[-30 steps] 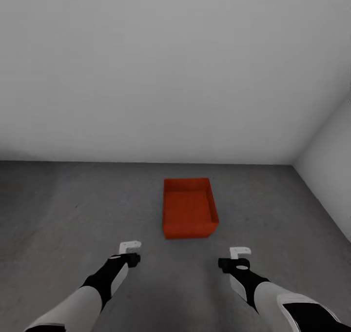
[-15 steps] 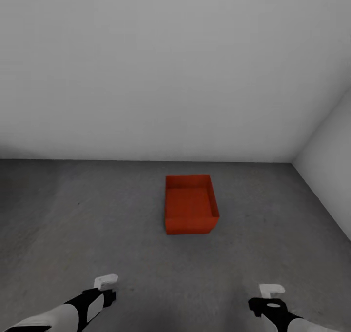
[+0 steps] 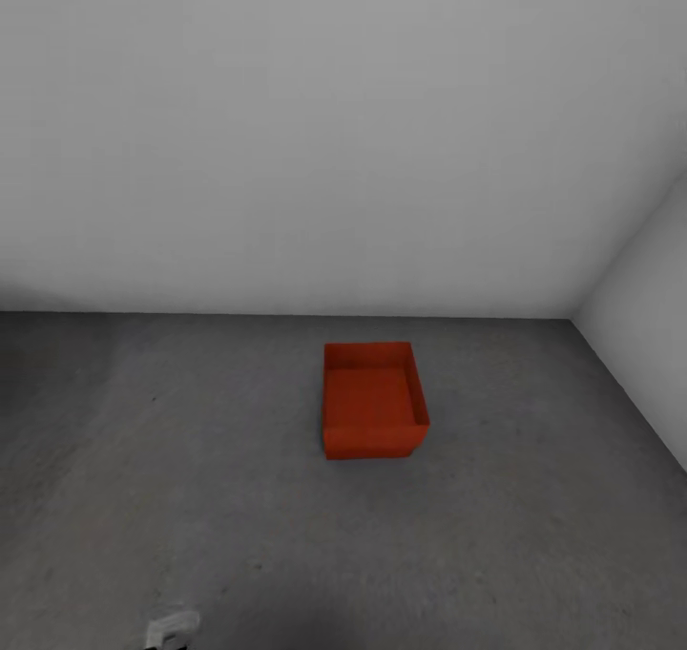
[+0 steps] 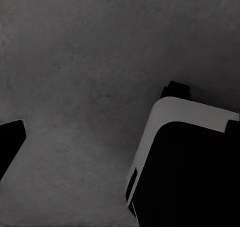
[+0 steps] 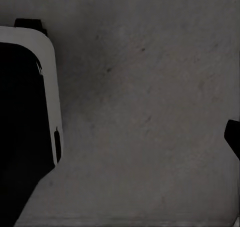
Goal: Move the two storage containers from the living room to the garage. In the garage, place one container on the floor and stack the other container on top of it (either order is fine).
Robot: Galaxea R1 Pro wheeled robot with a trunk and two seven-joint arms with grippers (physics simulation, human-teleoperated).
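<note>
One orange-red storage container [image 3: 373,400] stands upright and empty on the dark grey concrete floor [image 3: 191,459] of the garage, close to the far grey-white wall. The white tip of my left gripper [image 3: 172,627] pokes in at the bottom edge of the head view, well short of the container and to its left. In the left wrist view a dark fingertip [image 4: 10,147] sits at the frame edge over bare concrete. My right gripper [image 5: 120,137] also hangs over bare concrete, one fingertip [image 5: 233,136] at the frame edge. Both grippers are open and hold nothing.
A plain wall [image 3: 334,135] runs across the back and a side wall [image 3: 649,345] closes the right, forming a corner behind the container. My own white and black body [image 4: 185,162] [image 5: 25,112] shows close beside each gripper. Concrete lies on all sides of the container.
Both arms have pulled back and down, from just before the container to the bottom edge of the head view and beyond. The container has stayed in place.
</note>
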